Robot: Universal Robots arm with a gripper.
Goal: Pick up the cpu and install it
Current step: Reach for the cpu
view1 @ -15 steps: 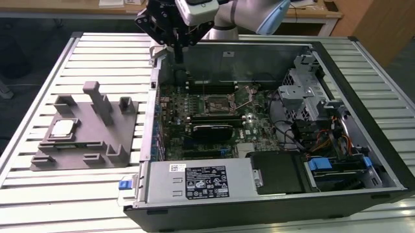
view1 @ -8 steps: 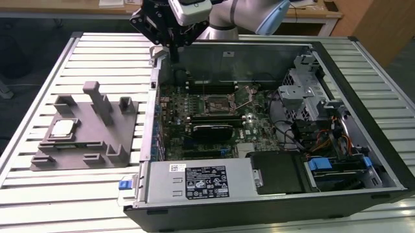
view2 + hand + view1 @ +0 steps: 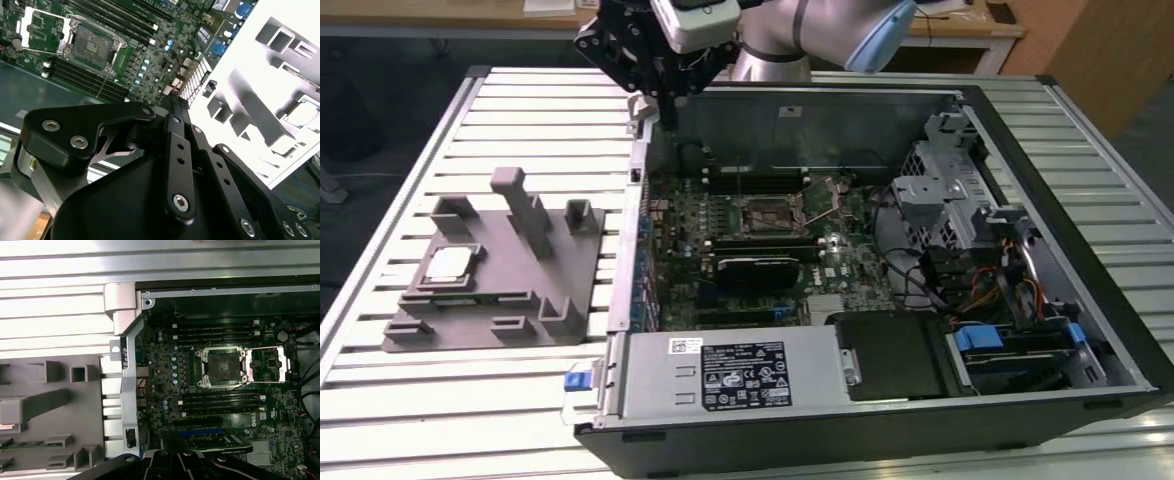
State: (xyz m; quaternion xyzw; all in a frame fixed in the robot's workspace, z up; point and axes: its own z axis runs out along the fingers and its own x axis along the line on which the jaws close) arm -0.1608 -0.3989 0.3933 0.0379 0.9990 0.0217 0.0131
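Exterior view first. Seeing the gripper (image 3: 670, 118) at the top of the frame, left of centre, hanging just above the back wall of the case (image 3: 854, 120). Looks clenched, with nothing in it. Seeing the cpu (image 3: 450, 263) way over on the left of the frame, lying flat in the fixture (image 3: 520, 300), well apart from the gripper. Open socket (image 3: 767, 212) mid-frame on the board (image 3: 680, 255). Can't see all of the arm, partly cut off by the top edge.

Second wrist view. Fingers (image 3: 175, 145) pressed together at the tips, so calling it closed and empty. Barely making out the cpu as a pale square in the fixture, all washed out white there. Hard to tell chip edge from pocket edge. Big chunk of the board hidden behind the gripper's black links.

First wrist view. Looking down on the socket, plate (image 3: 270, 362) swung open just beside it. Fixture cut off at the frame edge.

Worries, just guessing:
- Could clip the posts (image 3: 527, 215) near the cpu.
- Could shove the chip instead of grabbing it, with those fingers closed.
- Could bend socket pins by setting it down skewed.
- Not loving that case wall right under the tips either.
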